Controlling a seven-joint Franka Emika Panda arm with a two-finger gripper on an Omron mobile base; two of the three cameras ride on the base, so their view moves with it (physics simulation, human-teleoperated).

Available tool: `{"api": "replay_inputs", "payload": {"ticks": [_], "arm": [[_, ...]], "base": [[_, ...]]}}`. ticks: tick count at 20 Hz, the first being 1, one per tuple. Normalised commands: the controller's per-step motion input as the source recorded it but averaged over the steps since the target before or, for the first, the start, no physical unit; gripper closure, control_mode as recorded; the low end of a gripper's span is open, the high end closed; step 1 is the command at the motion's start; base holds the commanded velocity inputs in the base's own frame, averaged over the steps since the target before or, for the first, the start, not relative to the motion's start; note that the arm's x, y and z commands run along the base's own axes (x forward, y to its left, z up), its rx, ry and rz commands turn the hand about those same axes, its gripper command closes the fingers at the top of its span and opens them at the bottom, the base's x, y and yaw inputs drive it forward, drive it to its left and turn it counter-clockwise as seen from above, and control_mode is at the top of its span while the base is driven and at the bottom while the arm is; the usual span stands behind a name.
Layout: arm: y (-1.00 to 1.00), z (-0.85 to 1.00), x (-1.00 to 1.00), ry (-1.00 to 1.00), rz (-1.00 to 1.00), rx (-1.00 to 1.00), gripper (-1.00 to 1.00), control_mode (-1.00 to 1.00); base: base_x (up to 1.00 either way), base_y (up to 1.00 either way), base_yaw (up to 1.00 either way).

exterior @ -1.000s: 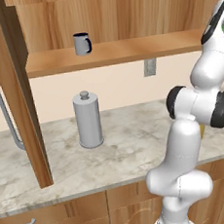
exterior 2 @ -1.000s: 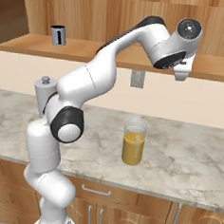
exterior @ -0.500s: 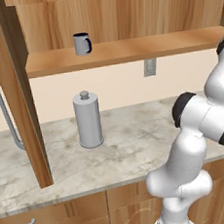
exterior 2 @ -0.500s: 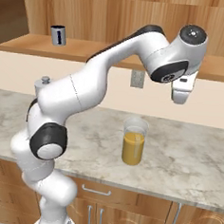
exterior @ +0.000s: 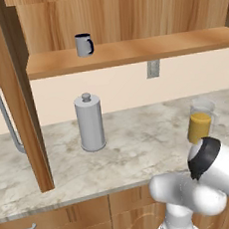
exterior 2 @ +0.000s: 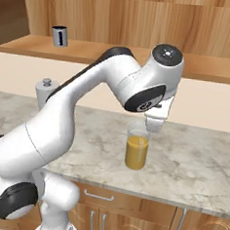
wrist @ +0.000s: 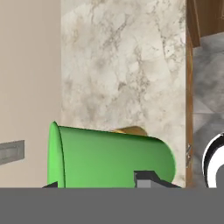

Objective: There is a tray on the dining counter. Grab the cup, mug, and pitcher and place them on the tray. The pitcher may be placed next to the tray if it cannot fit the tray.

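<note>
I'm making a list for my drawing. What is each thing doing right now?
Cup: held in the gripper.
Gripper: shut on the cup.
Mug: upright on the shelf.
Pitcher: upright on the counter, part full of orange drink.
Canister: upright on the counter.

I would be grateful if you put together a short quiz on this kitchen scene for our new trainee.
1. True or false: the mug stands on the wooden shelf above the counter.
2. Which thing is nearest the pincer in the right base view?
A. the grey metal cylinder
B. the pitcher
C. the mug
3. Fill in: in the hand view, the thing lying across the pincer's finger tips is the green ____.

Key: 1 true; 2 B; 3 cup.
</note>
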Motion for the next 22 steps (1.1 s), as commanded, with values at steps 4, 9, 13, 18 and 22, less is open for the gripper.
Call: {"api": "replay_inputs", "payload": {"ticks": [4,9,13,18,22], "arm": [[0.99,-0.24,-0.50,0.05,0.00,0.00,1.00,-1.00],[0.74,-0.03,-0.17,-0.13,0.00,0.03,1.00,-1.00],[0.59,-0.05,-0.08,-0.14,0.00,0.09,1.00,-1.00],[0.57,-0.01,-0.17,-0.02,0.00,0.02,1.00,-1.00],[0.31,0.00,-0.34,-0.03,0.01,0.00,1.00,-1.00]], "base": [[0.00,0.00,0.00],[0.00,0.00,0.00],[0.00,0.00,0.00],[0.00,0.00,0.00],[0.00,0.00,0.00]]}}
